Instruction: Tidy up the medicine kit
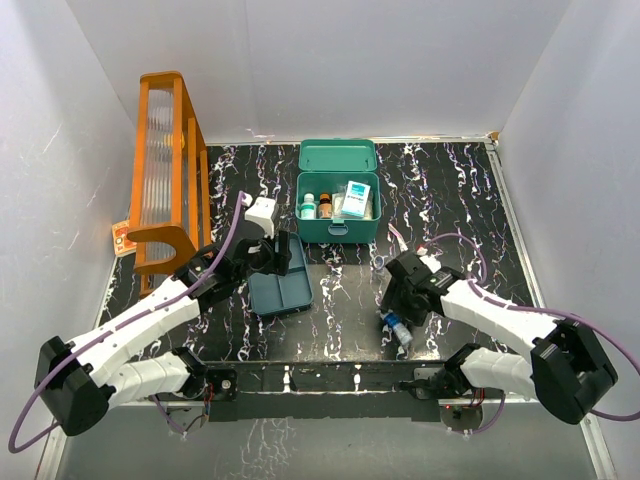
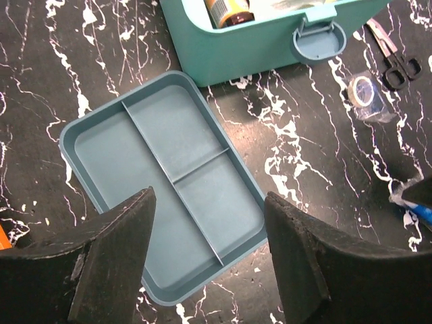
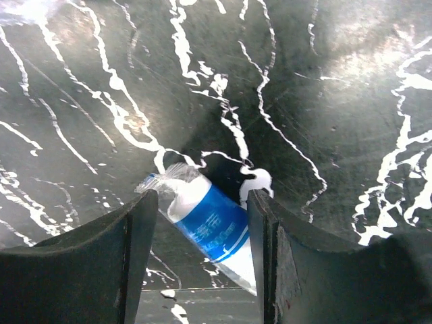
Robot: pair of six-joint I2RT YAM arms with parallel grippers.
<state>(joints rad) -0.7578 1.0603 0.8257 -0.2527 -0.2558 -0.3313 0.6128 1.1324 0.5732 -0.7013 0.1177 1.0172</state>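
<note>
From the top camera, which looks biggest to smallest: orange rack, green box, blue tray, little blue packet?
1. Orange rack
2. Green box
3. Blue tray, partly covered
4. Little blue packet

Plain white walls [image 1: 400,60] closed the space in on three sides, at the back, the left and the right. From overhead the side ones seemed to lean outward toward the near edge. Between them lay a black tabletop [image 1: 450,190] veined with white like marble. It was glossy, and soft even light lay on it in pale patches, washing the black to grey in the close view on the right. A tall orange rack [image 1: 165,170] stood against the left wall.
</note>
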